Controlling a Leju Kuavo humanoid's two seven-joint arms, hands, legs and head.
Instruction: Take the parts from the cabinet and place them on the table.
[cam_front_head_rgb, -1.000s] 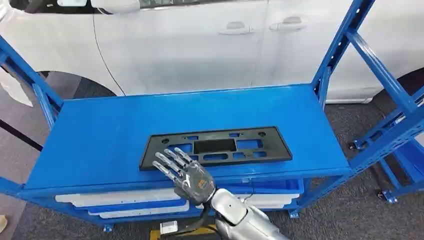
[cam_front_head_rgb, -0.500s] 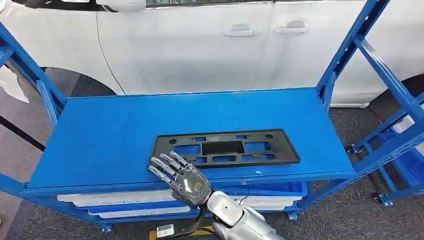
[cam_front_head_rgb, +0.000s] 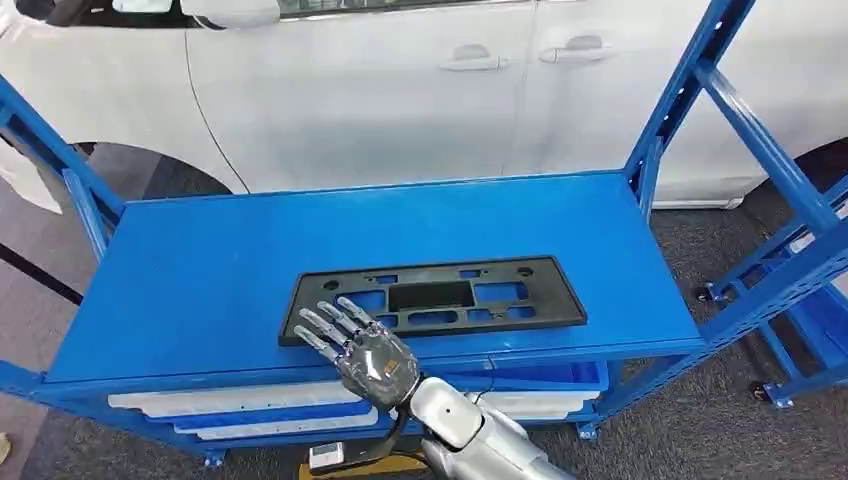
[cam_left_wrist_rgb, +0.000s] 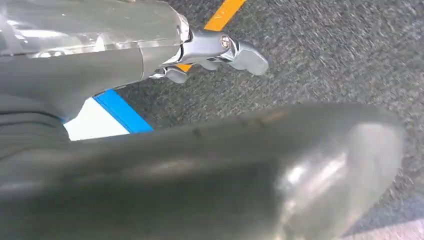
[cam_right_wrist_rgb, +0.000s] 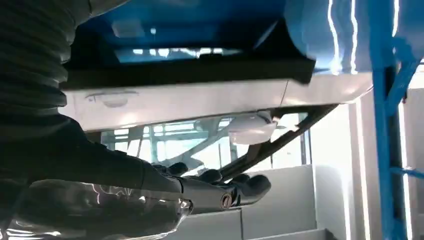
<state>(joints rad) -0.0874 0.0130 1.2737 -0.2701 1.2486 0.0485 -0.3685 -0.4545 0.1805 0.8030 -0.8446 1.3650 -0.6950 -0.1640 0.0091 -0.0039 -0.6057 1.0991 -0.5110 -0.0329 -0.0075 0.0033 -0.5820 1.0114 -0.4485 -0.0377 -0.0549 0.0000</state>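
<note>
A flat black plastic part (cam_front_head_rgb: 440, 295) with several cut-outs lies on the blue shelf top (cam_front_head_rgb: 200, 260), near its front edge. My right hand (cam_front_head_rgb: 358, 350) hovers at the part's front left corner with its fingers spread and nothing in them; the fingertips overlap that corner. In the right wrist view the dark fingers (cam_right_wrist_rgb: 220, 185) stretch out, with the black part (cam_right_wrist_rgb: 190, 70) seen edge-on close by. My left hand (cam_left_wrist_rgb: 215, 50) hangs over grey carpet, fingers extended and holding nothing.
A white car (cam_front_head_rgb: 400, 90) stands right behind the shelf. Slanted blue frame posts (cam_front_head_rgb: 680, 90) rise at the right, and another (cam_front_head_rgb: 60, 160) at the left. White trays (cam_front_head_rgb: 250, 405) sit on the level under the shelf top. Grey carpet lies all around.
The view swayed right and back. My right hand stays at the part's front left corner, a touch lower and further left; the part has not moved.
</note>
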